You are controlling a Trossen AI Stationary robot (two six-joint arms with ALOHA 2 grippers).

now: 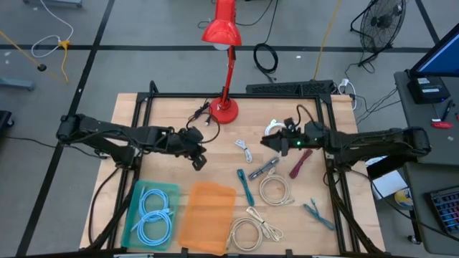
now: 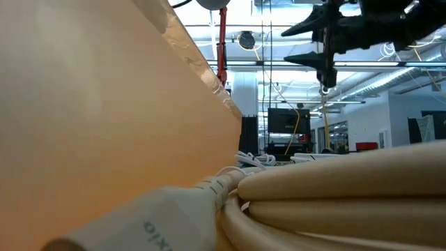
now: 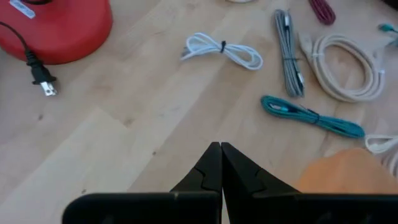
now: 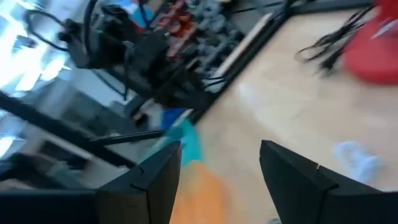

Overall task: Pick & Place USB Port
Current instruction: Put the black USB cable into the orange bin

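Several bundled USB cables lie on the wooden table [image 1: 172, 115]: a white one [image 1: 244, 149], a teal one [image 1: 246, 185], a grey one [image 1: 264, 168], a maroon one [image 1: 300, 163] and beige coils [image 1: 275, 190]. My left gripper [image 1: 198, 160] hovers left of them, shut, with nothing in it; its tips [image 3: 221, 148] point down at bare wood, short of the white cable [image 3: 221, 50] and the teal cable [image 3: 311, 115]. My right gripper [image 1: 267, 141] hangs above the table beside the white cable, pointing level toward the left. It is open [image 4: 221, 158] and empty.
A red desk lamp's base [image 1: 224, 109] and loose plug [image 3: 43, 81] sit at the table's far middle. An orange tray [image 1: 208, 215] and a teal tray of blue cables [image 1: 152, 213] stand near the front edge. Bare wood lies under my left gripper.
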